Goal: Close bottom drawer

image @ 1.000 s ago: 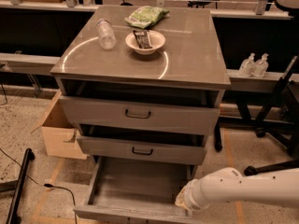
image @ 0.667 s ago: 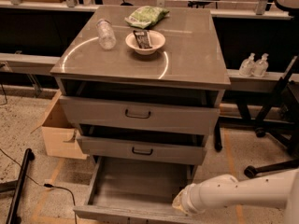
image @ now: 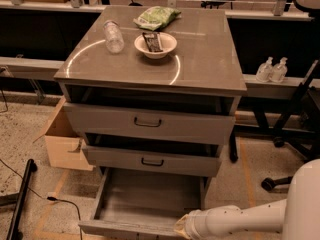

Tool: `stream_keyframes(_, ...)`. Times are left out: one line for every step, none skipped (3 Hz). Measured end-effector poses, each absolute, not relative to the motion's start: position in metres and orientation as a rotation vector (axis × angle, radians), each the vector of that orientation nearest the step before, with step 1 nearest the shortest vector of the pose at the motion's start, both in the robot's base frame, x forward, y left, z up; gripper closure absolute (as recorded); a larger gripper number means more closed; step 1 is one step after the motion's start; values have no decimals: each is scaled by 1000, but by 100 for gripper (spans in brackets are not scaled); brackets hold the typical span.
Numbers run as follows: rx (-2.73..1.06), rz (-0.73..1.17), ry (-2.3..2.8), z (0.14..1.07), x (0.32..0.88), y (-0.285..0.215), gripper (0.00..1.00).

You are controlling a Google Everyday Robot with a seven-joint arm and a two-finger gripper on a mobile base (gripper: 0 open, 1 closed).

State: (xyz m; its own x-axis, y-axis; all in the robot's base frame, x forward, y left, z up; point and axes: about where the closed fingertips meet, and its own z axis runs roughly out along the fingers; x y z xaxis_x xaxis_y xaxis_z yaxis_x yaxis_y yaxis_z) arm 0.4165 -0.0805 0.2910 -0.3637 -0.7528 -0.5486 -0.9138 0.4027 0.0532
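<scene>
The bottom drawer (image: 145, 199) of the grey cabinet is pulled far out, showing its bare plank floor. Its slim front (image: 125, 229) lies at the lower edge of the camera view; its handle is out of view. My white arm reaches in from the lower right. The gripper (image: 181, 227) is at the wrist's end, against the right part of the drawer's front edge. Its fingers are closed.
The top drawer (image: 148, 122) and middle drawer (image: 152, 160) stand slightly out. The cabinet top holds a plastic bottle (image: 113, 35), a bowl (image: 155, 44) and a green bag (image: 156, 17). A cardboard box (image: 62, 141) stands left of the cabinet. An office chair base (image: 290, 134) is to the right.
My arm has moved left and down along the drawer's front edge. The drawer stays pulled out about as far as before.
</scene>
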Motion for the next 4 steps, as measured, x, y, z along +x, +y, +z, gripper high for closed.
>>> stream_keyframes(-1393,560,2285,266,404,-77,100)
stream_keyframes(-1365,625,2351,245,391,-76,100)
stream_keyframes(-1344,698,2401,226,381,-75,100)
stream_keyframes(-1373,712,2378,207,376,-68,100)
